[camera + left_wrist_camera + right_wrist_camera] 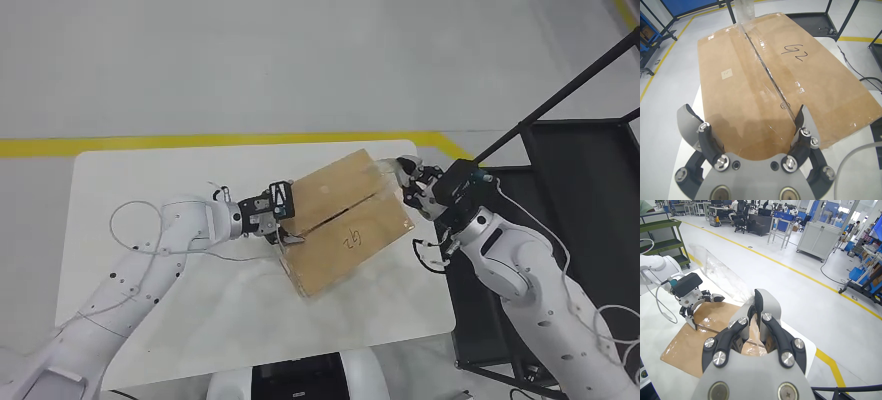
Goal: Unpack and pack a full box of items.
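count: one box (345,220), one tape strip (719,273), two grippers, one table (150,170); all counted from the top and wrist views.
box: cardboard, lying flat on the table at an angle, flaps down, centre seam (770,75) running end to end.
tape strip: clear, lifting off the box's seam at the end away from the left gripper (288,215) and rising up from the box top.
right gripper (408,178): sitting at that same end of the box, just above the top edge, jaws clenched on the loose tape end.
left gripper: sitting at the opposite end of the box, jaws spread wide. One fingertip (802,113) is resting at the seam; the other is hanging off the box's side edge, past the corner.
box vs jaws: the box's end is lying between the left gripper's spread fingers, with nothing gripped. The right gripper is pinching tape only, not cardboard.
left wrist view extra: showing a handwritten mark (795,53) on one flap and a small label (726,73) on the other.
right wrist view extra: showing the pinch itself, with tape bunching between the pads (758,300). It is also showing the left gripper across the box.
top view extra: showing both arms flanking the box, one at each end.
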Robot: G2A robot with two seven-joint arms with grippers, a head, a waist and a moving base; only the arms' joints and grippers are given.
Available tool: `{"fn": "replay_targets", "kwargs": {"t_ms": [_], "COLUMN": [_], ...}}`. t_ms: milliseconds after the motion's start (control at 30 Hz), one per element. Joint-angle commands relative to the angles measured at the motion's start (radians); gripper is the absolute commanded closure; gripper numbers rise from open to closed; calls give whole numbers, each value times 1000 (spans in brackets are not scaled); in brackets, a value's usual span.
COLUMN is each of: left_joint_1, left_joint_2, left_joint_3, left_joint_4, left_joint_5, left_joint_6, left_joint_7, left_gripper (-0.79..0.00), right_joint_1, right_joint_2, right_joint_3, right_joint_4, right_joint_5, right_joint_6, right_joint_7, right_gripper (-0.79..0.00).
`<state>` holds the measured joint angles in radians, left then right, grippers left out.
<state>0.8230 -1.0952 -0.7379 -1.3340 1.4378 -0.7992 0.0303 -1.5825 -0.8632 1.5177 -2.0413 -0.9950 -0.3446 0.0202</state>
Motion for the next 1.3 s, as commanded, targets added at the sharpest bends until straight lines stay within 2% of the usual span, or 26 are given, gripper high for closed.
{"fn": "replay_targets", "kwargs": {"t_ms": [0, 467, 600, 767, 1000, 1267], "left_joint_1": [-1, 10, 11, 10, 10, 32], "left_joint_2": [-1, -13, -17, -21, -24, -13], "left_joint_3": [0, 2, 3, 1, -10, -56], "left_joint_4": [7, 34, 33, 30, 20, -30], "left_joint_5": [10, -6, -8, -15, -17, -14], "left_joint_6": [0, -28, -34, -41, -51, -52], "left_joint_7": [16, 9, 4, 8, 15, 75], "left_gripper": [-785, -785, -785, -785, -785, -785], "right_joint_1": [2, 17, 19, 64, 170, 225], "right_joint_2": [-2, -22, -26, -36, -62, -86], "right_joint_3": [6, 48, 35, -70, -232, -333], "right_joint_4": [-5, -50, -74, -57, 27, 77], "right_joint_5": [-1, 7, -16, -44, -68, -99], "right_joint_6": [2, 84, 90, 61, 65, 84], "right_joint_7": [1, -62, -43, 24, 55, 76], "right_gripper": [0, 0, 0, 0, 0, 0]}}
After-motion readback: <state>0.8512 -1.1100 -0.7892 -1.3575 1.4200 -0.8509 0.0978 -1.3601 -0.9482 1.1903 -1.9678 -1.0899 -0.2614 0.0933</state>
